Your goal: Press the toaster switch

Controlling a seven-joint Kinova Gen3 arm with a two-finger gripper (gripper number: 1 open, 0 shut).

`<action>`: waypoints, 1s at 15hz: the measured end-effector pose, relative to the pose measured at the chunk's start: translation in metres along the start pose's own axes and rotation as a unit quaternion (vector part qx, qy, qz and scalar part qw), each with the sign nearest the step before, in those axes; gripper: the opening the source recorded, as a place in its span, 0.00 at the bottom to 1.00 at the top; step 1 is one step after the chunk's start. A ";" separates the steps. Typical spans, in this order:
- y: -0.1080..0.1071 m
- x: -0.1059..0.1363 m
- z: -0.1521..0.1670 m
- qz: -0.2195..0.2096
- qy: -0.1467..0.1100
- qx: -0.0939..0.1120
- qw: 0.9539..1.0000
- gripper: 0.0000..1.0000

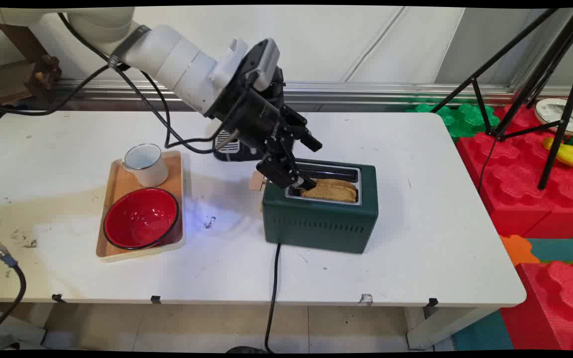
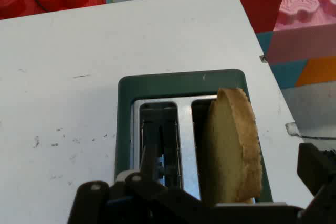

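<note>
The gripper [image 1: 300, 169] hung over the left end of the green toaster [image 1: 321, 219], its fingers standing apart on either side of a slice of toast [image 1: 331, 190]. Whether they touched it, I cannot tell. The toast stood in the slot nearer the camera; the other slot was empty. At nine o'clock from the toaster, well apart, a wooden tray [image 1: 112, 191] carried a red bowl [image 1: 141, 218] and a white mug [image 1: 144, 164].

Matt green toaster [image 1: 321, 219], wooden tray [image 1: 117, 186]
</note>
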 end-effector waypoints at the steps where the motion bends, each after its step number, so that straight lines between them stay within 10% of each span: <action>1: 0.000 0.000 -0.003 -0.004 0.002 0.000 1.000 1.00; 15: 0.009 -0.031 -0.076 -0.035 -0.012 0.001 0.999 1.00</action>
